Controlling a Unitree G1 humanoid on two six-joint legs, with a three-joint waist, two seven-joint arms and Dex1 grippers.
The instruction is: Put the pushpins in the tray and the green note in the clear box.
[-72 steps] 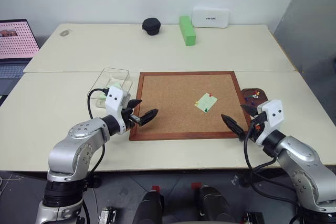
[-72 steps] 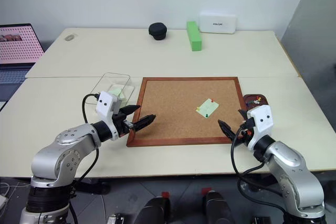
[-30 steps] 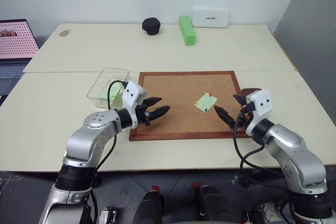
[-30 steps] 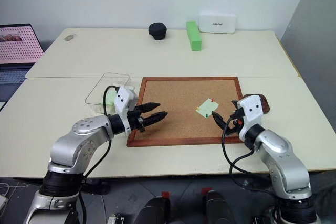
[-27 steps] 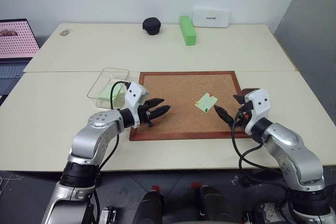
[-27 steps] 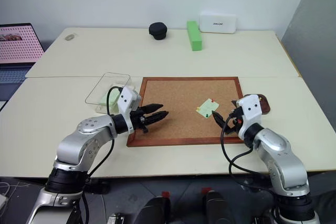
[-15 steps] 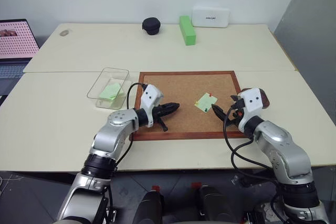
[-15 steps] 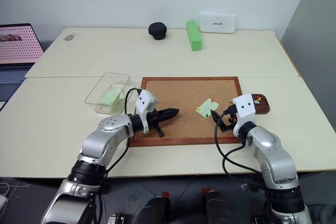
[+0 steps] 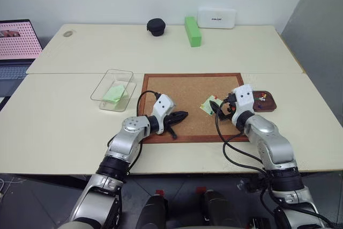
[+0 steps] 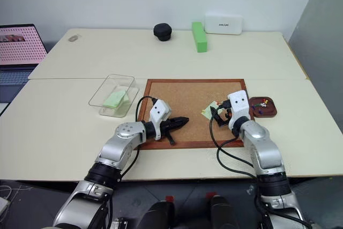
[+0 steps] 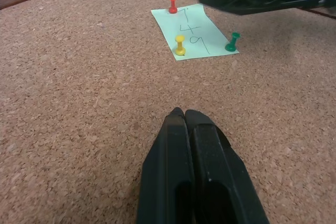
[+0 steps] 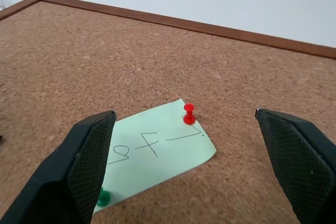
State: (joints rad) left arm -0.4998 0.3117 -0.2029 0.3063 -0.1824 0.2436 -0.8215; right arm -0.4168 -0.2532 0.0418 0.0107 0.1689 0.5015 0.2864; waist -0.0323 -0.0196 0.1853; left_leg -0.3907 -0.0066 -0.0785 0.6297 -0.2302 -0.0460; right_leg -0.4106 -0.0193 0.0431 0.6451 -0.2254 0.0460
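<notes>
Nearest, the left gripper (image 11: pixel 184 115) lies low over the corkboard (image 9: pixel 185 87), close to its near wooden edge, its 2 black fingers pressed together on nothing. A broad stretch of bare cork separates it from the green note (image 11: pixel 195 31), which lies flat toward the board's right side, held by 3 pushpins: a red pin (image 12: pixel 189 114) at one corner, a yellow pin (image 11: pixel 179 44) on the note's edge and a green pin (image 11: pixel 231 41) at another corner. The right gripper (image 9: pixel 216 106) hangs just over the note with its fingers spread wide, one on each side of the red pin and touching nothing; in the right wrist view the green pin is partly hidden behind one finger. Handwriting on the note reads 7, 4, 9. Just right of the board sits the tray (image 9: pixel 270 106), holding a few small colored pins too tiny to count. Left of the board, clear of its frame, the clear box (image 10: pixel 103 96) holds another pale-green sheet. Farther back, open tabletop reaches a bright-green block (image 9: pixel 192 30), a black round object (image 9: pixel 156 26) and a white case (image 9: pixel 216 17).
</notes>
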